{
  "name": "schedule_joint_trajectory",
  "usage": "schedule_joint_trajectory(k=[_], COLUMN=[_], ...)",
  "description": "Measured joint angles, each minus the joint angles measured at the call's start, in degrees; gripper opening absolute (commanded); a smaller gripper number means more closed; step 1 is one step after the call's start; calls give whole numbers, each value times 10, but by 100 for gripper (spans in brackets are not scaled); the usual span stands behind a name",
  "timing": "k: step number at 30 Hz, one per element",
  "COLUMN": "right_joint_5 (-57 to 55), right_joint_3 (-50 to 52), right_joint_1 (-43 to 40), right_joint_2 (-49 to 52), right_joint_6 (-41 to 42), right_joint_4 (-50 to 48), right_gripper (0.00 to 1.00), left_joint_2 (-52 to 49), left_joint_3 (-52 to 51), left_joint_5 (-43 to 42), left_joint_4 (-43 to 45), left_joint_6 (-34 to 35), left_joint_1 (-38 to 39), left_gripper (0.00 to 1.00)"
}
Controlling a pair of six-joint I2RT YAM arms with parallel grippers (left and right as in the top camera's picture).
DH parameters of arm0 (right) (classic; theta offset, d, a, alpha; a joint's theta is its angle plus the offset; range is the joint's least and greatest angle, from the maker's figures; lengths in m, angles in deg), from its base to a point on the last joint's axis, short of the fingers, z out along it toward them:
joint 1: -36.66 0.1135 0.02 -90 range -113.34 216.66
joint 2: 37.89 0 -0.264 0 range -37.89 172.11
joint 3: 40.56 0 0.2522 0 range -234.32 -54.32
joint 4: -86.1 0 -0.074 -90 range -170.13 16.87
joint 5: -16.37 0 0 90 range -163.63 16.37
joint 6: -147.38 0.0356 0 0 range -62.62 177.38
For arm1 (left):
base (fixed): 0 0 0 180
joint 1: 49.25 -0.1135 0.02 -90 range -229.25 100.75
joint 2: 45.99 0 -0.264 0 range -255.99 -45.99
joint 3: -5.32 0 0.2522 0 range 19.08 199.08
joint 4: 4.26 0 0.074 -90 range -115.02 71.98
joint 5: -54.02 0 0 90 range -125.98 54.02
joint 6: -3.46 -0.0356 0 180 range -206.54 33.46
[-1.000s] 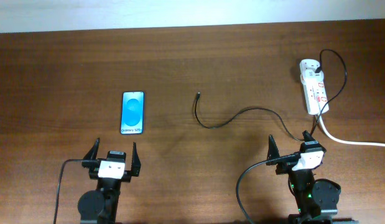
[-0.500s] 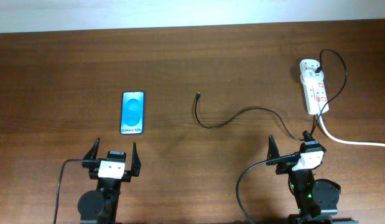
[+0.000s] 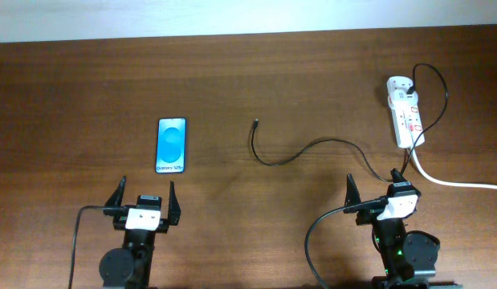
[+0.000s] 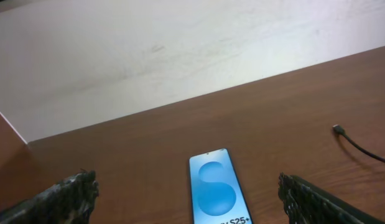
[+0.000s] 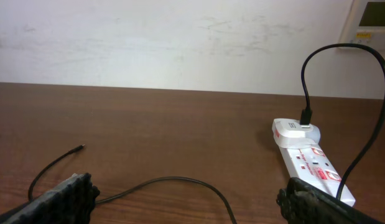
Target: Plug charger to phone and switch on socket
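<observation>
Overhead, the left jaws stand wide apart and empty, likely set to face the phone [image 3: 172,145], which lies flat on the surface [image 3: 71,80] at about their 12 o'clock, blue screen up. At the phone's 3 o'clock the charger [image 3: 272,164] curls loose, its small plug tip unplugged. The right jaws, likewise apart, hold nothing; the socket [image 3: 405,112], white with red switches, sits at their 1 o'clock, the charger's far end seemingly already seated in it.

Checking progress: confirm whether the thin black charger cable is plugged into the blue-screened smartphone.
No, the thin black charger cable's plug tip lies on the brown wooden table, apart from the blue-screened smartphone.
</observation>
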Motion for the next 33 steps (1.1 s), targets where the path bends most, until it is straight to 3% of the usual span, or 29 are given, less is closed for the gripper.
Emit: schedule_joint_trajectory(k=[10,16,24,33], right_joint_5=[0,0,0,0], right_joint_3=[0,0,0,0], right_joint_1=[0,0,0,0], right_joint_2=[0,0,0,0], right_joint_6=[0,0,0,0], right_joint_4=[0,0,0,0], right_gripper=[98,98,98,98], left_joint_2=[0,-37,-245,-615], left_joint_3=[-2,46,224,624], left_joint_5=[9,-33,-97,-196], left_joint_4=[46,23,5,-272], left_joint_6=[0,0,0,0], left_joint_1=[0,0,0,0], left_gripper=[99,99,99,99])
